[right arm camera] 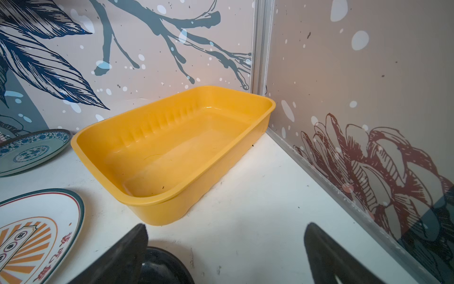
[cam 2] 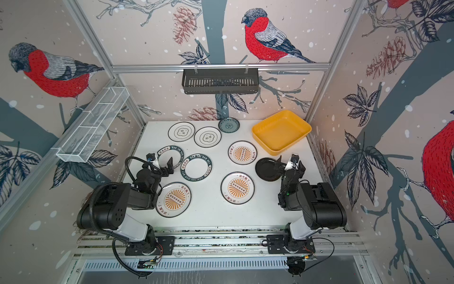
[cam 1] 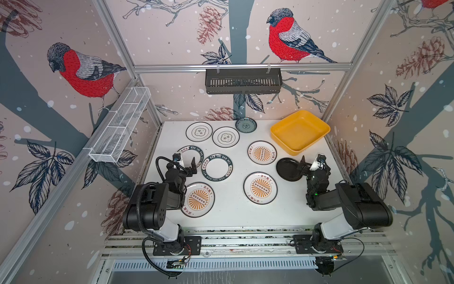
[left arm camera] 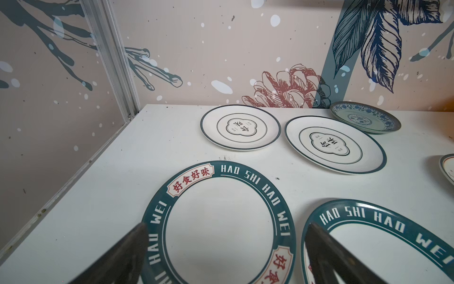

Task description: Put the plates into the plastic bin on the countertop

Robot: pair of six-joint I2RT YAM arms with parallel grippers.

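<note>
With nine plates flat on the desk and the plastic bin empty in its far-right corner, left fingers and right fingers stand wide, the latter apparently staged over the bin-side black plate.

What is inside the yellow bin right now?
Empty: the yellow plastic bin shows only its bare floor in the right wrist view; nothing lies inside.

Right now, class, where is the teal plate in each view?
In a top view: teal plate at the back edge of the countertop, left of the plastic bin.
In a top view: teal plate, likewise.
Left wrist: teal plate behind a thin-rimmed plate.
Right wrist: teal plate beside the plastic bin.
Shared landmark: the back wall behind it.
</note>
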